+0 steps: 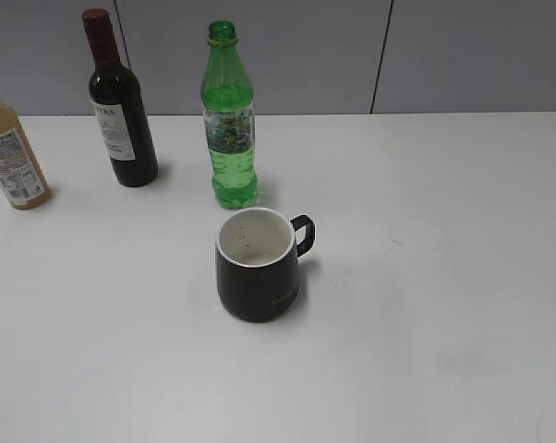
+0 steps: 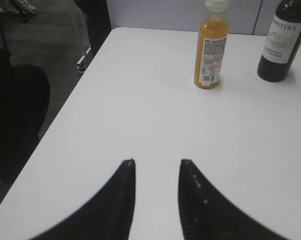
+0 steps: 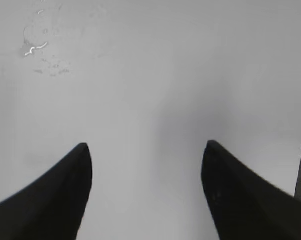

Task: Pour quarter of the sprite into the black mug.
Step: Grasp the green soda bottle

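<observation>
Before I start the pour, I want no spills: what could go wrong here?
The sprite has no cap, so tilting it during the grasp may spill. It is tall and narrow; a nudge could topple it toward the black mug. The wine bottle stands close on its left, risking a bump.

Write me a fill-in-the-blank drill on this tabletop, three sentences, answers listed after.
1. The sprite has no ____ on its neck.
2. The black mug stands upright with its handle pointing to the ____ of the exterior view.
3. The bottle between the orange juice bottle and the sprite is the dark ____ bottle.

Missing words: cap; right; wine
</observation>
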`<act>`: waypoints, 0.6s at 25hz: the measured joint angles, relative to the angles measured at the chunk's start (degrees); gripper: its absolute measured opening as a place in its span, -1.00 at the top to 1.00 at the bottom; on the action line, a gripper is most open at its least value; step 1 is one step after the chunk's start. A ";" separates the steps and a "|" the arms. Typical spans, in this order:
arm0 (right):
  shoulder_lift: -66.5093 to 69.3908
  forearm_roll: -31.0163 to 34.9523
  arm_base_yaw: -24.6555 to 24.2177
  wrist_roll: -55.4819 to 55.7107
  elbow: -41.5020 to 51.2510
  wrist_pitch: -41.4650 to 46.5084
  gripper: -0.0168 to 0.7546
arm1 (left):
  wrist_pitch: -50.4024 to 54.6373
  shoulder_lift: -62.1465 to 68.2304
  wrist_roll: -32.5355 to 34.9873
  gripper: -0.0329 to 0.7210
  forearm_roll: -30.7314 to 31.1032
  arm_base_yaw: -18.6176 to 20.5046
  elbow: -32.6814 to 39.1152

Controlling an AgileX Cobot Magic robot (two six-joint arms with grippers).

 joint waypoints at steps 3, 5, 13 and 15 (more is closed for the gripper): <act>-6.29 0.06 0.00 0.00 5.80 -0.07 -0.39 | 0.00 0.00 0.00 0.29 0.00 0.00 0.00; -10.32 0.17 0.00 0.00 9.95 -0.61 -0.39 | 0.00 0.00 0.00 0.29 0.00 0.00 0.00; -26.23 1.97 0.00 0.00 23.56 -4.81 -0.39 | 0.00 0.00 0.00 0.29 0.00 0.00 0.00; -29.96 2.18 0.00 0.00 26.96 -6.46 -0.39 | 0.00 0.00 0.00 0.29 0.00 0.00 0.00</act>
